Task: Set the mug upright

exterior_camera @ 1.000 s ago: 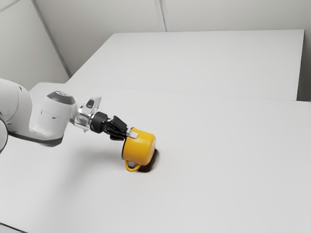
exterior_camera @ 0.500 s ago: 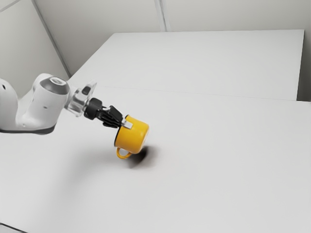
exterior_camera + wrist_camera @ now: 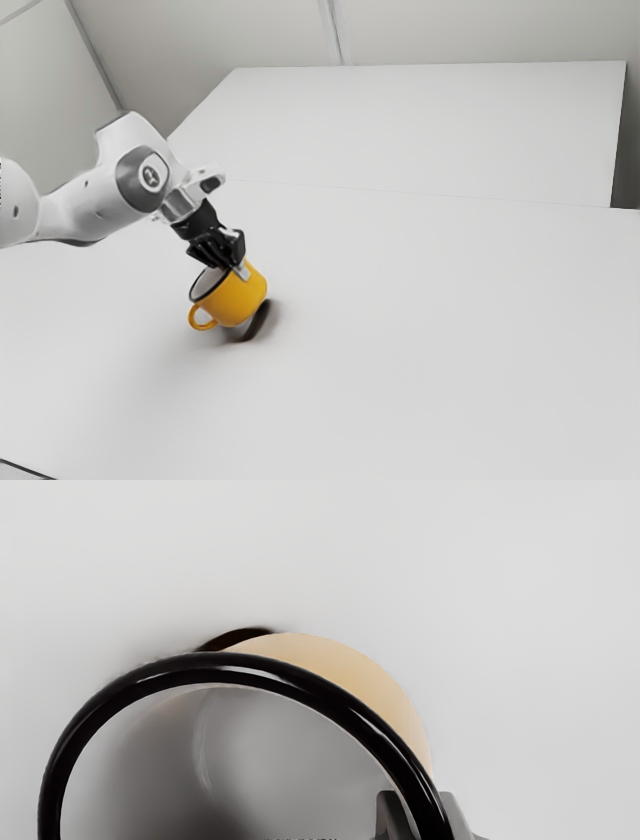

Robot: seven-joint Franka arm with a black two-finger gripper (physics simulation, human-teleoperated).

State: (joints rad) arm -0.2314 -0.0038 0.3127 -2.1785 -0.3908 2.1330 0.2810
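Observation:
The gripper [image 3: 240, 270] is shut on the wall of the yellow mug [image 3: 234, 299] at its dark rim, in the exterior view. The mug hangs tilted, its mouth facing up toward the exterior view's left and its handle [image 3: 203, 318] low on that same side. A dark shadow lies under and beside its base. In the wrist view, the gripper [image 3: 417, 810] has one finger inside the mug [image 3: 370, 680] and one outside, with the black rim between them. The pale interior shows, while the handle is hidden there.
The white table [image 3: 430, 340] extends around the mug. Behind it stands another white surface [image 3: 420, 130], with pale walls beyond.
The gripper has carried the mug toward the exterior view's left. The hand has turned to point more steeply down, and the mug's mouth has swung from facing sideways to facing more upward.

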